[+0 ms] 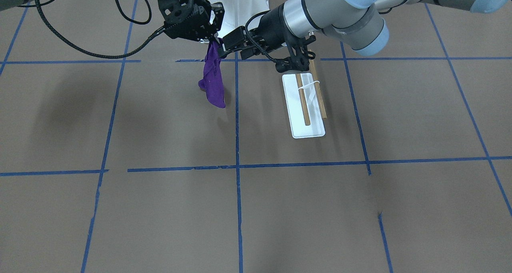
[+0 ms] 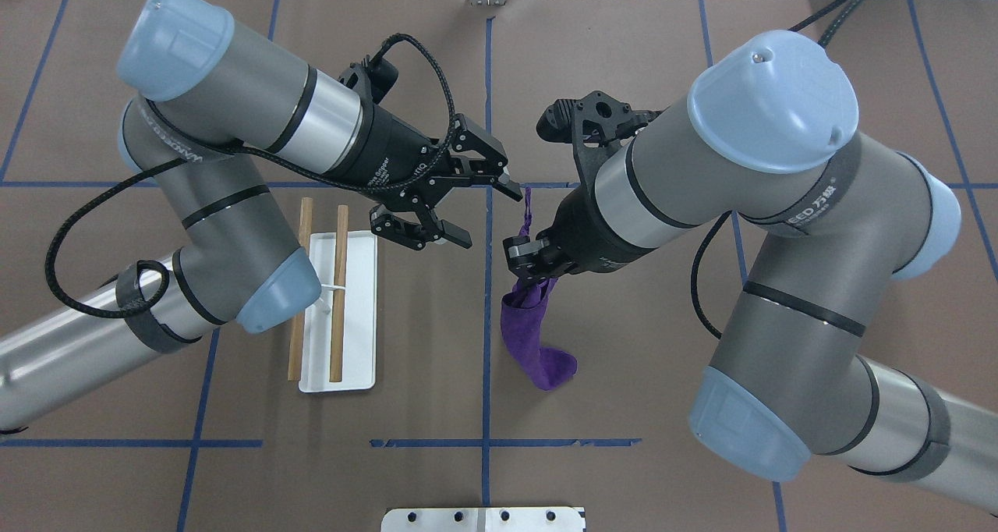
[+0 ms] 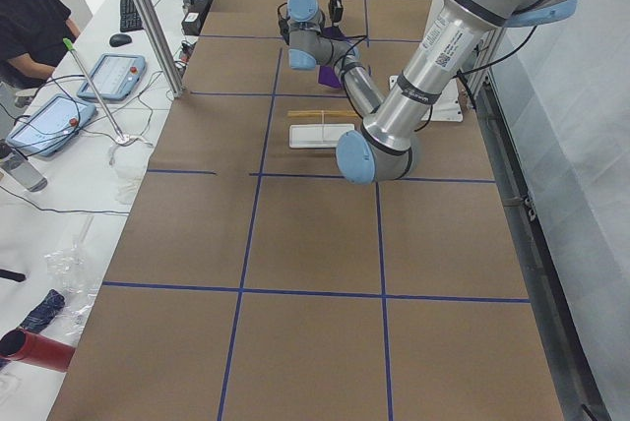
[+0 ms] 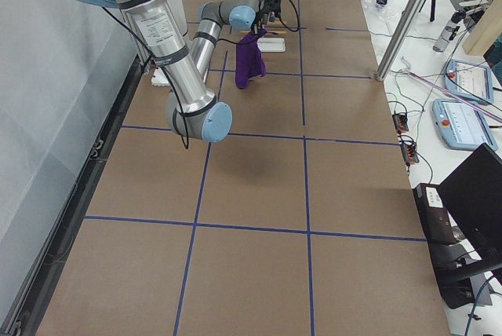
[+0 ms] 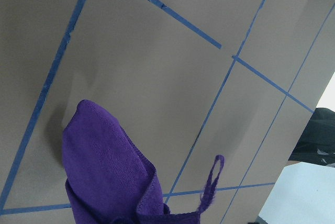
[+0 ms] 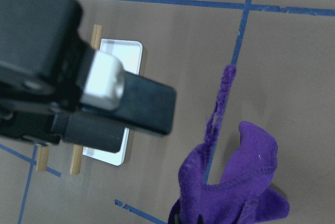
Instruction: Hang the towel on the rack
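Note:
The purple towel (image 2: 538,345) hangs bunched from my right gripper (image 2: 528,276), which is shut on its upper end. Its thin loop (image 2: 526,212) sticks out above the grip. The towel also shows in the front view (image 1: 214,81) and in both wrist views (image 5: 104,177) (image 6: 235,187). My left gripper (image 2: 490,218) is open and empty, its fingertips close beside the loop, not touching it. The rack (image 2: 355,313), a white base with two wooden dowels (image 2: 339,282), lies flat under the left arm, left of the towel; it also shows in the front view (image 1: 306,105).
The large white bolted pedestal (image 1: 236,1) stands at the robot's base, behind both grippers. A white metal plate (image 2: 483,519) sits at the near table edge. Blue tape lines cross the brown table (image 1: 280,209). An operator (image 3: 30,18) sits at a side desk.

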